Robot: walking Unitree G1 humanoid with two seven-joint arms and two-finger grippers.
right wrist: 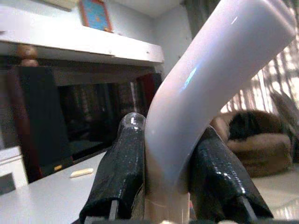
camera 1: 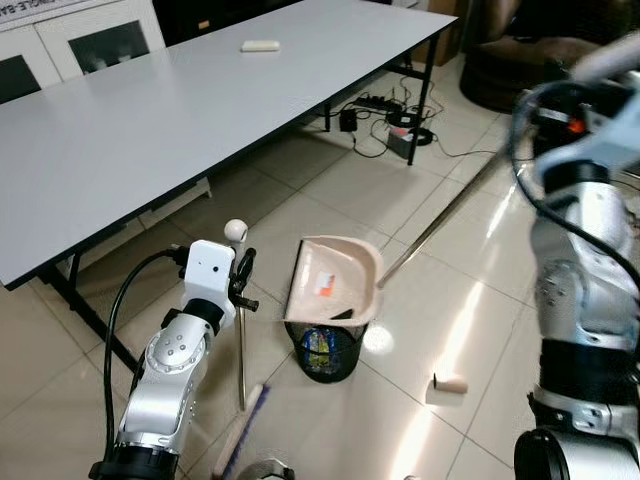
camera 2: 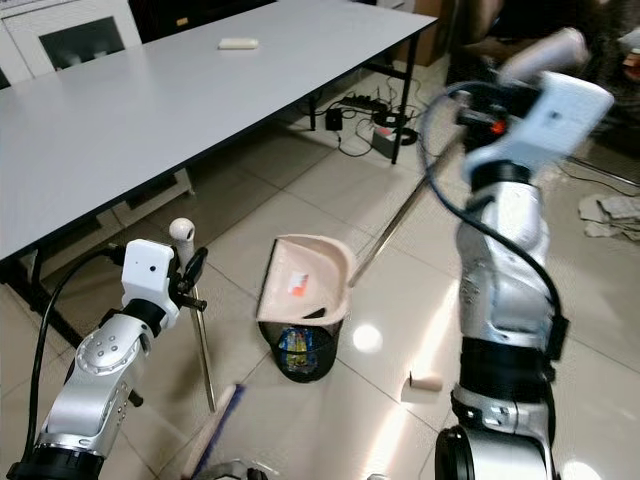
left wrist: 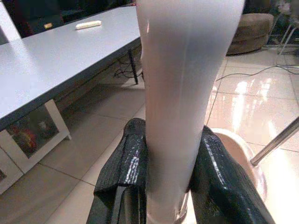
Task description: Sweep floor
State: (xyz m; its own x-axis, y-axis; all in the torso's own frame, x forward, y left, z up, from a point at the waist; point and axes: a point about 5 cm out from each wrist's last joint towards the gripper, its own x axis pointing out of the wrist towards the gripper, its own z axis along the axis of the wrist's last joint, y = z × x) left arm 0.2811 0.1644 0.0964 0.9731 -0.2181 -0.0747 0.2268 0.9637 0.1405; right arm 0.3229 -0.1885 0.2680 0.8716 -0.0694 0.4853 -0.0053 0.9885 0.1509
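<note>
1. The left end effector (left wrist: pixel 168 172) is clamped on the pale handle of the broom (camera 1: pixel 240 345), one black finger (left wrist: pixel 126 168) on either side of it. In the left eye view it sits in the lower left, with the handle's round knob just above it.
2. One broom: a thin metal pole runs down from the grip to a purple-bristled head at the bottom edge of the frame.
3. The right end effector (right wrist: pixel 163 182) is clamped on the curved white grip of the dustpan (camera 1: pixel 333 283) handle, at the upper right in the right eye view.
4. One dustpan: beige, with an orange label inside. A long metal rod slants from it up to the right. It is tipped over the wastebasket (camera 1: pixel 328 350).
5. One wastebasket: black mesh, on the tiled floor (camera 1: pixel 400 210) at lower centre, with coloured litter inside.
6. One small cardboard roll (camera 1: pixel 450 383) lies on the floor, right of the wastebasket.
7. One grey surface (camera 1: pixel 150 110) spans the upper left, with one small white object (camera 1: pixel 260 45) on it.
</note>
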